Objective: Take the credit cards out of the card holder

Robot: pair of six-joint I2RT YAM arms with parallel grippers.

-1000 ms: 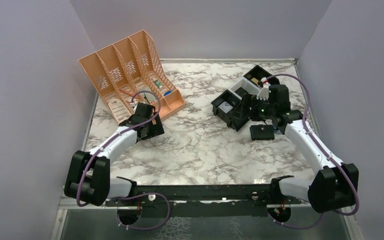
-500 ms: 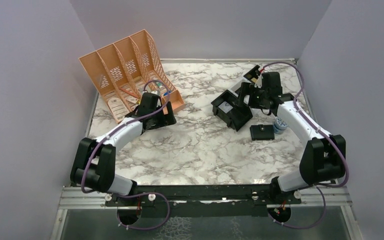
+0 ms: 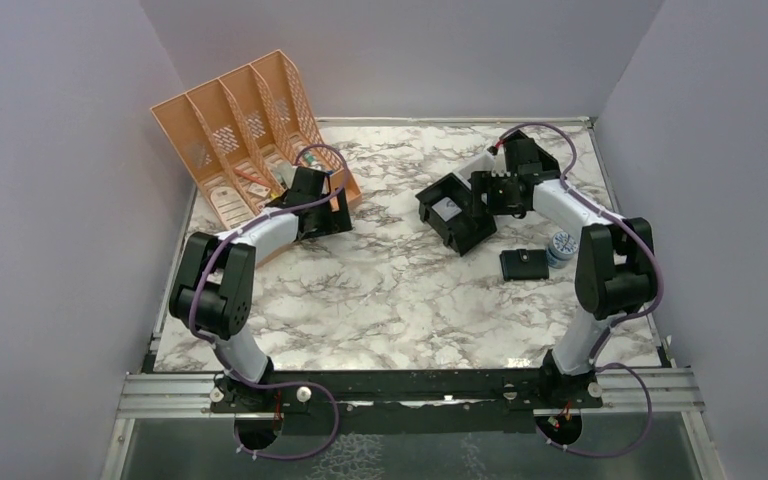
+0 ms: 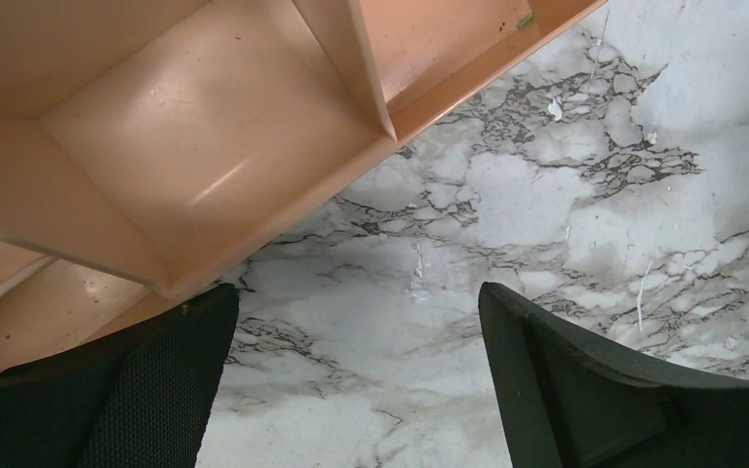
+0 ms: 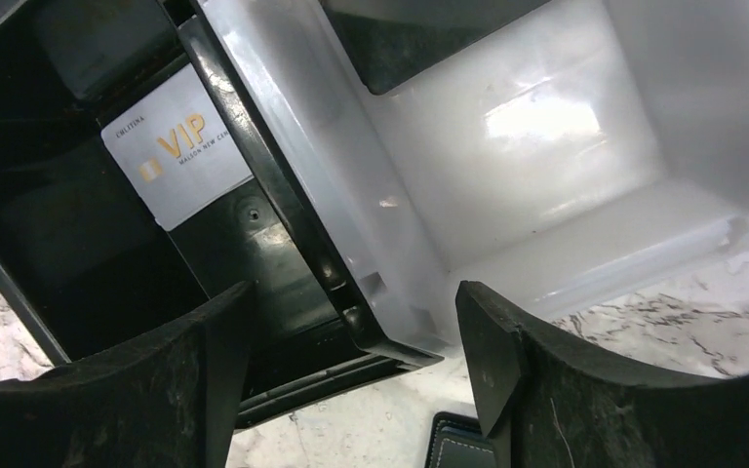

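**Both claws open, card holder untouched**

The card holder (image 3: 524,264) lies flat and shut near the right edge of the bench (image 3: 390,290), so the credit cards are probably tucked inside, out of sight. The right claw (image 5: 353,288) hangs wide open over the black-and-white tray (image 5: 263,214) near the far right corner, holding nothing. The left claw (image 4: 356,292) gapes empty beside the orange file rack (image 4: 195,146) at the far left corner.

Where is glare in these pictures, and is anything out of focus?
Right wrist view: bright glare on the tray's white compartment; the VIP card reads sharp. Left wrist view: soft sheen on the orange file organizer; marble tabletop sharp. Top view: even light, no glare.
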